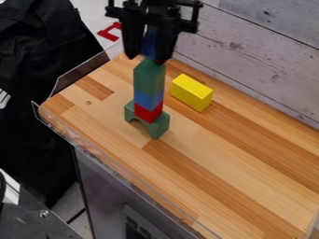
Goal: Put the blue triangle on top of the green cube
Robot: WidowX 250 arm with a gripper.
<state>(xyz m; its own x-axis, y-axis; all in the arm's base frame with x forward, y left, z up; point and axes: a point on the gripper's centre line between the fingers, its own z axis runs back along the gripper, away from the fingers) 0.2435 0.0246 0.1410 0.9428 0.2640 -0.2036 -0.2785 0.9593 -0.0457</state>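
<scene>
"Gripper [148,56], above the tower: what does it grasp, and why there?"

"The blue triangle [149,44], clasped between the two fingers and partly hidden by them. It is held directly over the green cube [149,79], presumably so that a small, straight descent would seat it. Whether their faces touch cannot be told."

"And the supports beneath?"

"The green cube stands upright on a blue block [148,99], which rests on a red block [148,113]. The red block sits on the middle of a green arch [160,129], whose two feet meet the wooden tabletop [230,177]. The arch's spread probably steadies the narrow column."

"What purpose has the grip from either side?"

"It leaves the underside free to meet the cube. The step in hand is judged to be the final placement: settle the triangle squarely, then part the fingers evenly. An uneven release could drag it sideways or topple the column."

"And the yellow block [192,92]?"

"It lies beside the tower, apart from it, and bears no part of the load; it should not hinder a vertical withdrawal."
</scene>
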